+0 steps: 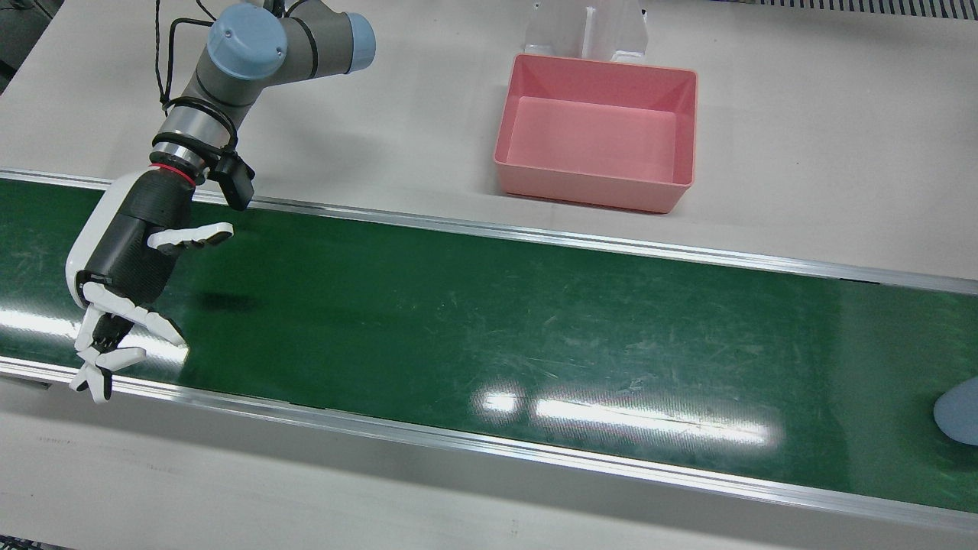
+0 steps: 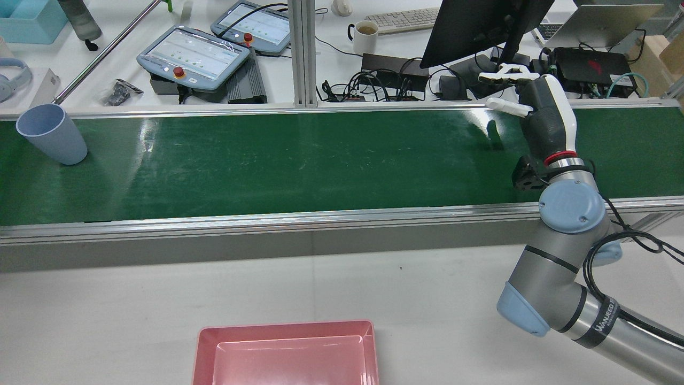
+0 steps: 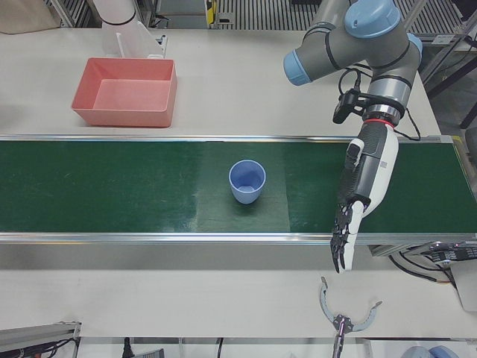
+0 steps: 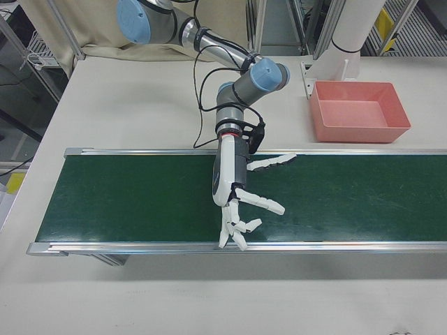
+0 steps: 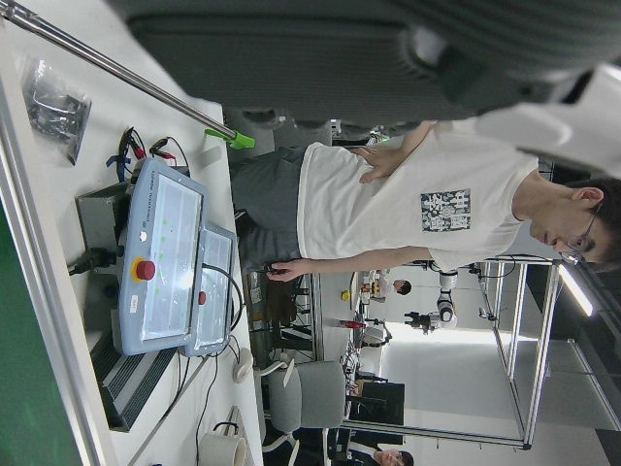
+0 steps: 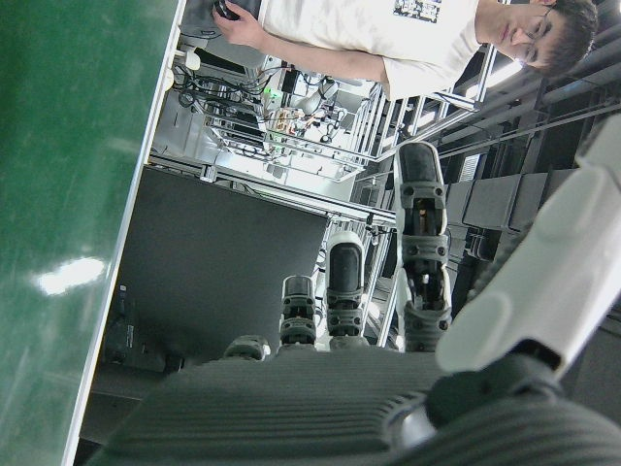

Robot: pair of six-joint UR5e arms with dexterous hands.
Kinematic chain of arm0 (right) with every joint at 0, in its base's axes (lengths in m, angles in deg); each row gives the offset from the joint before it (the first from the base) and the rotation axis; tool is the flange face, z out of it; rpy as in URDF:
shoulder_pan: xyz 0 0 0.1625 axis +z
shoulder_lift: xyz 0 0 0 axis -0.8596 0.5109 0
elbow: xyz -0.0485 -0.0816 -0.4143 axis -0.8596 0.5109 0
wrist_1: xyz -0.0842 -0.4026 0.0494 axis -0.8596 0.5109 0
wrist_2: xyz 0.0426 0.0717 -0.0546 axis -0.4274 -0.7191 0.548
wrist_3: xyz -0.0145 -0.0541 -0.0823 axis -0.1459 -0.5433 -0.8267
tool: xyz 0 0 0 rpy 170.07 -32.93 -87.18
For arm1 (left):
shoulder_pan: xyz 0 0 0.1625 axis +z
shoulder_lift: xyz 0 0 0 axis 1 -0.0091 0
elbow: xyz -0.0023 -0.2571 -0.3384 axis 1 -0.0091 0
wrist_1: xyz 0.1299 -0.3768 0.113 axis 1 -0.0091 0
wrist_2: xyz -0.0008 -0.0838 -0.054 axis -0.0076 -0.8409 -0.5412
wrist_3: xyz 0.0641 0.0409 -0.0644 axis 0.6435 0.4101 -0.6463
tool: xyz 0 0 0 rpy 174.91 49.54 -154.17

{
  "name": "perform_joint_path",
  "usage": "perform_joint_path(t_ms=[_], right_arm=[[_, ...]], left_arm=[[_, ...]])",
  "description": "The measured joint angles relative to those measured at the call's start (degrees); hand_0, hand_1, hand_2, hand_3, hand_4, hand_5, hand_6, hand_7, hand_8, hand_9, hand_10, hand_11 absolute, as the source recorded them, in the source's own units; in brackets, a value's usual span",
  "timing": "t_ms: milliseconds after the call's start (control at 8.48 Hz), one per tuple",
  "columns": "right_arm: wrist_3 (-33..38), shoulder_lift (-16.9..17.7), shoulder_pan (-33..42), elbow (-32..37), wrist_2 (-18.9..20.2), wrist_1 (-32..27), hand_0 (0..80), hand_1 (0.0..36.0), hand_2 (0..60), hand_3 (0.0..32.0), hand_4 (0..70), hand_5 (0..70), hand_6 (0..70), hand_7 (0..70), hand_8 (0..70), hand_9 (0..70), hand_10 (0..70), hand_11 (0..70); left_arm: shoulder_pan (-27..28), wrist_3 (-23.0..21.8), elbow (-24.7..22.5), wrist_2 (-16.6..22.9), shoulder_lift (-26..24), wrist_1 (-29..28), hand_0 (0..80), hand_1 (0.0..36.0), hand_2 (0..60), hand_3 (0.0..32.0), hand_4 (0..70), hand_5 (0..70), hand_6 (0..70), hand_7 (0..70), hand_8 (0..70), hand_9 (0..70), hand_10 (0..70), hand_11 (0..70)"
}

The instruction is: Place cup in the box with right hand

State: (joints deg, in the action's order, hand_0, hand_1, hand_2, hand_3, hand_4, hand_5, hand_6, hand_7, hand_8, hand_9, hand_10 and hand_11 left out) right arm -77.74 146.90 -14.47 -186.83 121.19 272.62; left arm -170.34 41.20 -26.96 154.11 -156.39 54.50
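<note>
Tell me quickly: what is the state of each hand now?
Left hand: open, fingers straight, holding nothing.
Right hand: open, fingers spread, holding nothing.

A robotics lab: green conveyor belt (image 2: 299, 160), teach pendants (image 2: 195, 53), cabled electronics and a monitor (image 2: 481, 27) on benches.
</note>
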Motion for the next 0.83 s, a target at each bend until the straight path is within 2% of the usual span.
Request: perform_joint_path(t_ms=[118,236,354,472,590,708,826], right_arm=[[0.0,0.0,0.0,0.0,0.2,0.0,40.6,0.0,0.0,19.6,34.7,0.0,8.8,62.5,6.5,21.9,0.0,0.0],[0.0,0.1,0.0,0.0,0.3,0.0,39.9,0.0,0.0,21.2,30.6,0.0,8.5,61.2,6.5,21.7,0.0,0.0],[0.0,0.1,0.1,-0.1,0.7,0.1,42.3,0.0,0.0,20.2,29.2,0.3,8.6,60.5,6.8,21.8,0.0,0.0],[0.1,0.2,0.3,-0.1,1.3,0.2,50.9,5.7,0.0,17.2,24.0,3.7,9.7,59.8,7.9,22.3,0.0,0.3],[0.2,0.2,0.8,-0.2,2.1,0.3,53.9,8.5,0.0,15.0,25.6,4.5,9.6,57.1,7.7,21.6,0.0,0.9],[0.2,0.1,1.4,-0.5,2.8,0.4,51.5,5.4,0.0,13.0,34.6,3.1,8.6,53.4,6.5,19.6,0.0,0.1],[0.3,0.0,1.7,-0.8,3.2,0.5,48.5,0.7,0.0,1.2,52.7,0.9,8.4,50.2,5.2,17.3,0.0,0.0]], left_arm=[[0.0,0.0,0.0,0.0,0.0,0.0,0.0,0.0,0.0,0.0,0.0,0.0,0.0,0.0,0.0,0.0,0.0,0.0],[0.0,0.0,0.0,0.0,0.0,0.0,0.0,0.0,0.0,0.0,0.0,0.0,0.0,0.0,0.0,0.0,0.0,0.0],[0.0,0.0,0.0,0.0,0.0,0.0,0.0,0.0,0.0,0.0,0.0,0.0,0.0,0.0,0.0,0.0,0.0,0.0],[0.0,0.0,0.0,0.0,0.0,0.0,0.0,0.0,0.0,0.0,0.0,0.0,0.0,0.0,0.0,0.0,0.0,0.0],[0.0,0.0,0.0,0.0,0.0,0.0,0.0,0.0,0.0,0.0,0.0,0.0,0.0,0.0,0.0,0.0,0.0,0.0],[0.0,0.0,0.0,0.0,0.0,0.0,0.0,0.0,0.0,0.0,0.0,0.0,0.0,0.0,0.0,0.0,0.0,0.0],[0.0,0.0,0.0,0.0,0.0,0.0,0.0,0.0,0.0,0.0,0.0,0.0,0.0,0.0,0.0,0.0,0.0,0.0]])
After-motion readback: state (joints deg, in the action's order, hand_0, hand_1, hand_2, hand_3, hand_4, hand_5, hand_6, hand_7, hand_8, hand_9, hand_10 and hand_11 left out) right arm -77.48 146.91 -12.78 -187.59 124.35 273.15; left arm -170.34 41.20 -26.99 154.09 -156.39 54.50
